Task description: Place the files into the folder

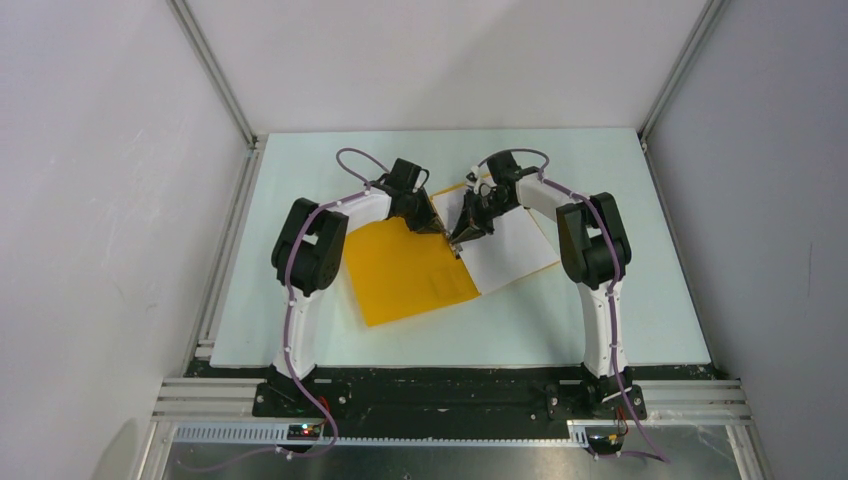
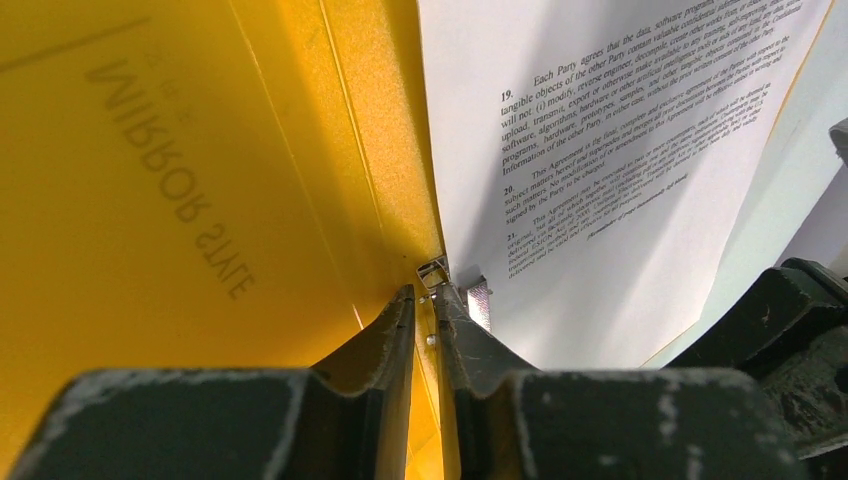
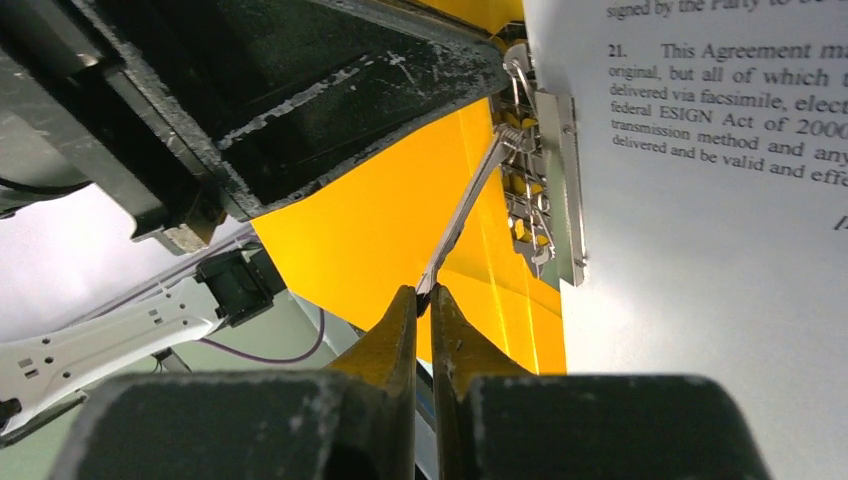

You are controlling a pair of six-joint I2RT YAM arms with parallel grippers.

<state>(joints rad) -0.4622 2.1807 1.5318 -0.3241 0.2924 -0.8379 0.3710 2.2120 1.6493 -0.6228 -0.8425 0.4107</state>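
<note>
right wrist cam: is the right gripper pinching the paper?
No, the right gripper is closed on the tip of the metal clip lever, beside the files, not on them.

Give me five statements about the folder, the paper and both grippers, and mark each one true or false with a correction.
1. The folder lies open on the table. True.
2. The printed sheet lies on the folder's left half. False: in the top view it lies on the right half, and the left half shows bare yellow.
3. The right gripper pinches the tip of a thin metal lever on the folder's clip. True.
4. The left gripper hangs wide open above the table. False: its fingers are closed on the folder's yellow card, close to the clip.
5. The sheet is blank. False: it carries numbered paragraphs of black text.
</note>
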